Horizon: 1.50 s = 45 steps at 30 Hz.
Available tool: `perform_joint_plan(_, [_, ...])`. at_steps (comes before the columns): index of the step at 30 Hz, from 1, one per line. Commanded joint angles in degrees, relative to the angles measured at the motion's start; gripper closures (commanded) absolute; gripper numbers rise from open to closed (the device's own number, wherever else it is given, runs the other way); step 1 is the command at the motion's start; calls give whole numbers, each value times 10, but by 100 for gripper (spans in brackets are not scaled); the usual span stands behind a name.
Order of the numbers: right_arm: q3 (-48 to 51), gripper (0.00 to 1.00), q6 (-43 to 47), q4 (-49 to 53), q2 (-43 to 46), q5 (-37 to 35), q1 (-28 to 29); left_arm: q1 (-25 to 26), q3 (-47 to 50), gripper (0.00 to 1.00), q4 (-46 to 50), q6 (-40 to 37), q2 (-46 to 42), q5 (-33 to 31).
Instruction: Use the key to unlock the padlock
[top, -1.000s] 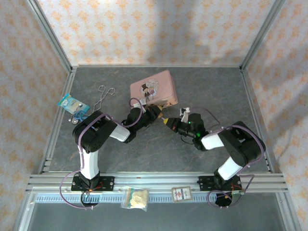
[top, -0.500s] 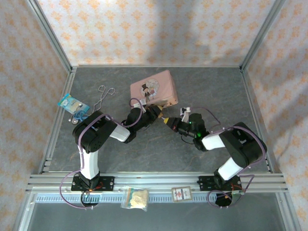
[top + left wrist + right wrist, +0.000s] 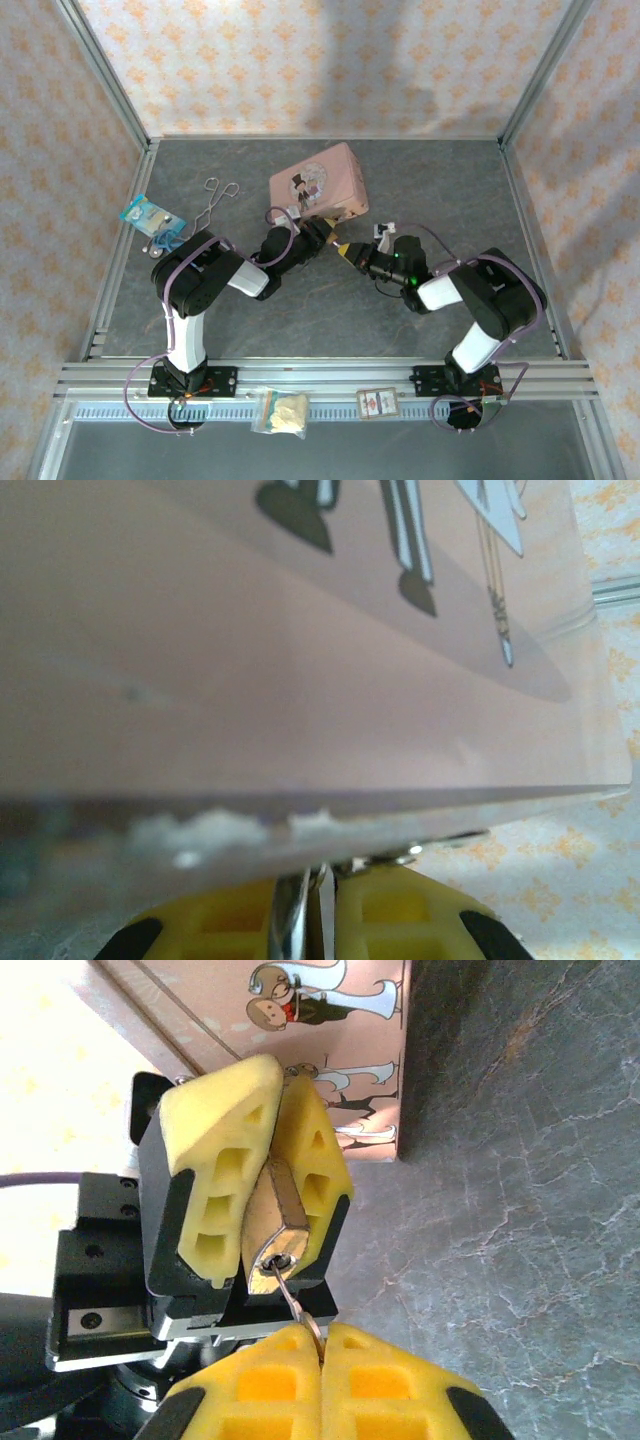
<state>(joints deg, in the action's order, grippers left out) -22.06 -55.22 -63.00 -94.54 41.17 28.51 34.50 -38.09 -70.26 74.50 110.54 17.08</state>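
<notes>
The small brass padlock point(image 3: 276, 1222) is clamped between the yellow fingers point(image 3: 215, 1150) of my left gripper point(image 3: 326, 234), keyhole end facing the right wrist camera. Its silver shackle point(image 3: 292, 916) shows between the left pads, close under the pink tin point(image 3: 300, 680). The thin silvery key point(image 3: 296, 1305) has its tip in the keyhole and its head pinched in my right gripper point(image 3: 322, 1338), which is shut on it. In the top view both grippers meet tip to tip just in front of the pink tin point(image 3: 318, 183), with the right gripper point(image 3: 350, 254) on the right.
Silver wire tongs point(image 3: 220, 192) and a blue packet point(image 3: 152, 217) lie at the left. A small bag point(image 3: 282, 412) and a card point(image 3: 378, 403) sit on the front rail. Patterned walls and metal frame posts enclose the grey table point(image 3: 440, 190).
The right gripper has barely moved. The left gripper and the tin have barely shifted.
</notes>
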Motion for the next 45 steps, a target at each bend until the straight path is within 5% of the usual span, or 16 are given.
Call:
perform_joint_plan(1, [-27, 100, -54, -69, -4, 14, -9, 33, 7, 100, -71, 30, 11, 55])
perform_joint_plan(16, [-38, 100, -166, -100, -23, 24, -23, 43, 10, 100, -63, 14, 2, 42])
perform_joint_plan(45, [9, 100, -205, -196, -31, -83, 37, 68, 4, 100, 3, 58, -32, -93])
